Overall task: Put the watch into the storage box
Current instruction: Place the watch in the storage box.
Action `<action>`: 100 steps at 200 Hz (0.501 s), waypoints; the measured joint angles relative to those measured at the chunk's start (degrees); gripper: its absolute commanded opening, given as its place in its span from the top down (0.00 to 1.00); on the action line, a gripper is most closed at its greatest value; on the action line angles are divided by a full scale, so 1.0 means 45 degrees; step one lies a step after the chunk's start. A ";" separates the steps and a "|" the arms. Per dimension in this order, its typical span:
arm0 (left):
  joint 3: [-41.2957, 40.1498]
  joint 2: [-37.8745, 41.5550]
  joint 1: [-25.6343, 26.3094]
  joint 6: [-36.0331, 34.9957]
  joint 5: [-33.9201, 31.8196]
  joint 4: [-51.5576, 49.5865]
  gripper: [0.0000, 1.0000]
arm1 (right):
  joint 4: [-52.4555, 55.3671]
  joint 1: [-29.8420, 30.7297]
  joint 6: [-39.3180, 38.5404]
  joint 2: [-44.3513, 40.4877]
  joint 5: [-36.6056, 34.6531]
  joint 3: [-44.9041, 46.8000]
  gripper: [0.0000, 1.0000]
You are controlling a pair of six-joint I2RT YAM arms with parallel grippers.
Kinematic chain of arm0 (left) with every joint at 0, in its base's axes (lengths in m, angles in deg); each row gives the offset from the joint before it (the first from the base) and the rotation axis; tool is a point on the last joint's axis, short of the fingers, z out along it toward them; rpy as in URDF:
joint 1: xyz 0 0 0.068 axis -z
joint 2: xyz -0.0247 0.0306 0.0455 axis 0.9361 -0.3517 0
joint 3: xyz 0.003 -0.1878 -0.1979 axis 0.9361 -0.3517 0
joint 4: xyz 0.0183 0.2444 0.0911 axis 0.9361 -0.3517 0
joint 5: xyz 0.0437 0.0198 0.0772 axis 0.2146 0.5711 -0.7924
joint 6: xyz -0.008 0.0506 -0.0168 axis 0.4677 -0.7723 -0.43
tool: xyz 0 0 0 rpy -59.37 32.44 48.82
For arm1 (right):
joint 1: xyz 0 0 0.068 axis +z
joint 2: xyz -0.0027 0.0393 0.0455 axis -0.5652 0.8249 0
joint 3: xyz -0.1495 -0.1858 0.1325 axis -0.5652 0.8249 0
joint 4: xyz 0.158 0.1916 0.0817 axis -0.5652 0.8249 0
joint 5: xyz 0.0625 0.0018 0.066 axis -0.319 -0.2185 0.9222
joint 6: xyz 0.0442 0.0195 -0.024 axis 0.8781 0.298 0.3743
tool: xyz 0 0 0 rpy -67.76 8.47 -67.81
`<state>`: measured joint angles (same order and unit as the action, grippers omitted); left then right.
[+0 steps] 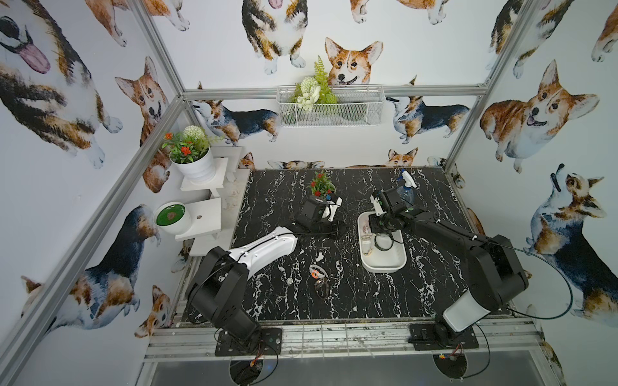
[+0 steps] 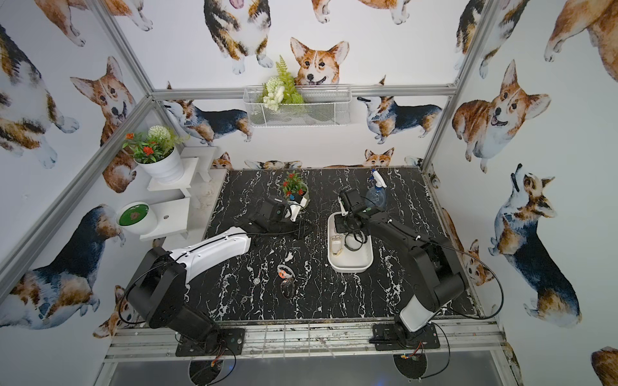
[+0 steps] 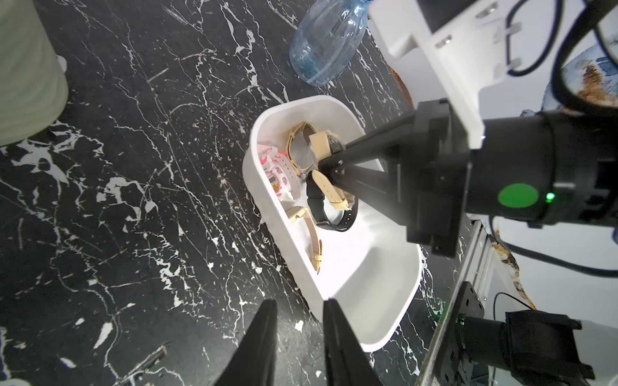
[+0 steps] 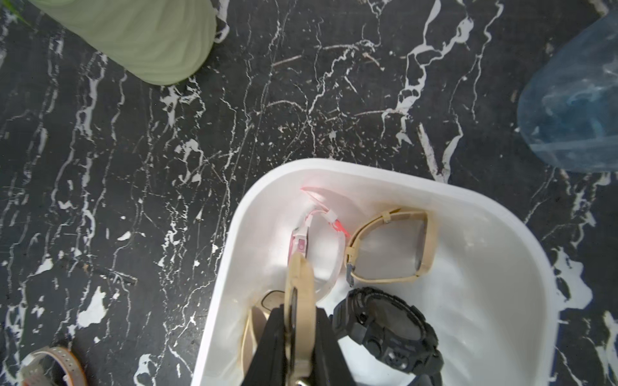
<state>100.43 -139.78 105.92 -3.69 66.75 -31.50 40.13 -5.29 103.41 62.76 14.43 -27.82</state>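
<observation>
Over the white plastic storage box [image 4: 401, 175], pinching a beige-strapped watch [image 4: 299, 284] tight in the right gripper [image 4: 297, 322], grey-and-orange watch [image 1: 317, 271] yet to fetch.

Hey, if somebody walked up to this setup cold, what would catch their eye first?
The corgi wallpaper covering the walls grabs attention first. Next, the right pincer holds a beige-strapped watch over the white storage box, which already holds a black watch among others, right of centre on the black marble table. A grey-and-orange watch lies loose near the table's front.

Probably a robot test cell: aluminium frame [image 1: 434, 90], corgi-print walls [image 1: 351, 63], marble-look tabletop [image 1: 351, 300].
</observation>
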 measured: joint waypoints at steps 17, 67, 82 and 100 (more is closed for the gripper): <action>0.0019 0.0000 0.0010 -0.0044 -0.0049 -0.0019 0.70 | 0.0005 -0.0039 0.0044 0.0257 0.0000 -0.0068 0.92; 0.0087 -0.0005 0.0010 -0.0083 -0.0126 -0.0053 0.70 | 0.0015 -0.0058 0.0058 0.1078 -0.0010 -0.0617 0.85; 0.0112 -0.0005 0.0010 -0.0102 -0.0141 -0.0053 0.69 | 0.0024 -0.0058 0.0058 0.1205 -0.0015 -0.0646 0.81; 0.0131 -0.0005 0.0010 -0.0141 -0.0146 -0.0078 0.68 | 0.0019 -0.0058 0.0053 0.1321 -0.0063 -0.0665 0.75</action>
<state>101.02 -139.80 105.96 -4.33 66.09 -31.85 40.21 -5.56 103.65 68.70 14.15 -30.82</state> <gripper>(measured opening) 0.316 0.209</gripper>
